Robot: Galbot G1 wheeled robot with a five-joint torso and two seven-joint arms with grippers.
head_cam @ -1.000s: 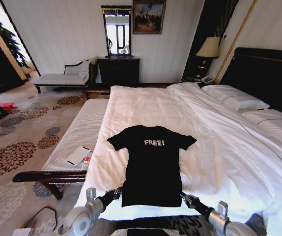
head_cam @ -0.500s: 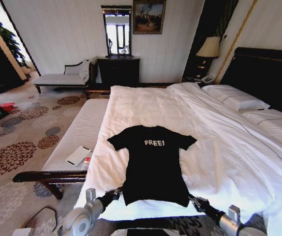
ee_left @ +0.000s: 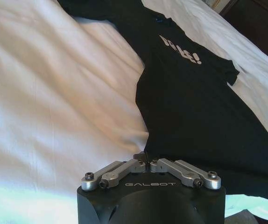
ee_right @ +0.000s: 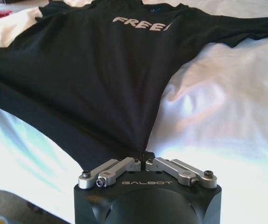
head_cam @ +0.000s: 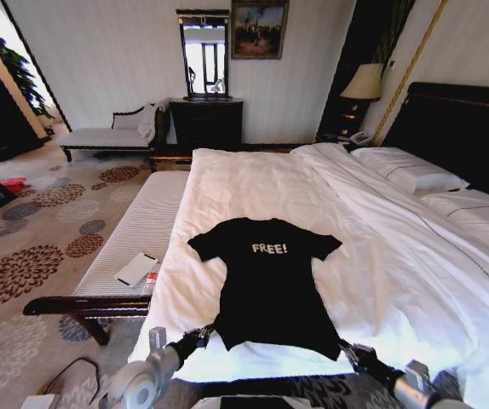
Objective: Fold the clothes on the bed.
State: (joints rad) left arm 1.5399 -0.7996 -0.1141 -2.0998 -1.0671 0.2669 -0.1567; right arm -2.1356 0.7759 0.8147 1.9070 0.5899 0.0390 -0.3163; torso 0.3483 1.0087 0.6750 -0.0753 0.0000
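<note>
Head view, near edge: left gripper at the shirt's left hem corner, right gripper at the right hem corner, both low at the foot of the bed.
Left gripper, left wrist view: fingers pressed together, pinching the black hem.
Right gripper, right wrist view: fingers closed tight on a fold of the hem.
T-shirt: black, short-sleeved, flat and face up on the white sheet near the foot of the bed; hem toward the robot, collar toward the far side; white "FREE!" across the chest; right hem corner pulled outward toward the right gripper, hem wider than the waist.
Sleeves: spread out to both sides, lying on the sheet.
Bed: white sheets and duvet, shirt small against it; dark headboard along the right.
Pillows: white, beside the headboard, well apart from the shirt.
Bench: dark wood with white cushion, just left of the bed; a small booklet and a red-and-white item on its near end.
Far wall: lamp beside the headboard, dark dresser with a mirror above, framed painting higher up.
</note>
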